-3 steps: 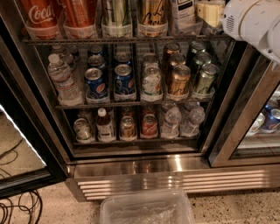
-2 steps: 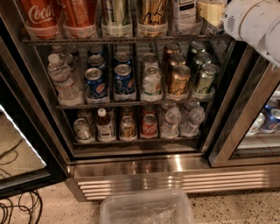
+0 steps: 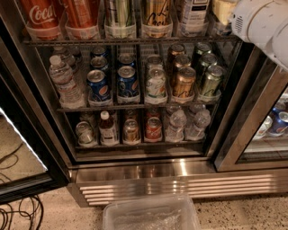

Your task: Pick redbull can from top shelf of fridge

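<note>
In the camera view, the fridge (image 3: pixel 180 173) is seen with its door open. The redbull can (image 3: pixel 119 13), as far as can be told the slim silvery one, is stood upright in a clear tray on the top shelf (image 3: pixel 135 41), at the right end, beside a white-labelled can. The end effector (image 3: pixel 243 20) is held at the shelf's right end, close to the redbull can; how wide it is cannot be told.
</note>
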Motion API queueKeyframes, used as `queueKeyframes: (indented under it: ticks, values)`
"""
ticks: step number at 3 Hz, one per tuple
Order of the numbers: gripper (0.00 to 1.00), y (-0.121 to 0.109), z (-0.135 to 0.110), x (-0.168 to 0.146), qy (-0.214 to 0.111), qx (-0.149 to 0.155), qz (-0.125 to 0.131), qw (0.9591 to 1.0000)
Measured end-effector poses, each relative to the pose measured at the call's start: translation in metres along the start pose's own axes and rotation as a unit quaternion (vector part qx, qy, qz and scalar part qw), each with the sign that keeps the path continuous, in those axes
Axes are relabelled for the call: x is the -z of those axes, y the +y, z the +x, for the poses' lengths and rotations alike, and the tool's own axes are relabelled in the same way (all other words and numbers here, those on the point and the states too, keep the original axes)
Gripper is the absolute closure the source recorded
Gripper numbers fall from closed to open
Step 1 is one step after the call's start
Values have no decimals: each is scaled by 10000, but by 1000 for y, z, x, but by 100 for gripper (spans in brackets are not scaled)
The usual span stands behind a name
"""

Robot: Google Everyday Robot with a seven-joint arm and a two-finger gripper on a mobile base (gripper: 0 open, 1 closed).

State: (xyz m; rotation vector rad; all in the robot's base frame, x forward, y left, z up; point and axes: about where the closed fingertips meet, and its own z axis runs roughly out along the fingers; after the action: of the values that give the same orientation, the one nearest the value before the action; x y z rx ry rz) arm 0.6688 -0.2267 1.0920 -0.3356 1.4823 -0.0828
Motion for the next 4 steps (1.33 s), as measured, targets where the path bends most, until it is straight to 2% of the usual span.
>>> queueKeyframes:
  ticks: [1, 2, 3, 4]
  values:
    - [98, 0, 0, 0, -1, -1, 0, 10000]
    - [100, 1, -15, 1, -101, -83, -39, 9999]
    - [100, 2, -41, 7, -274, -92, -151, 9995]
    - [100, 4, -59, 21, -332, -232, -289, 9988]
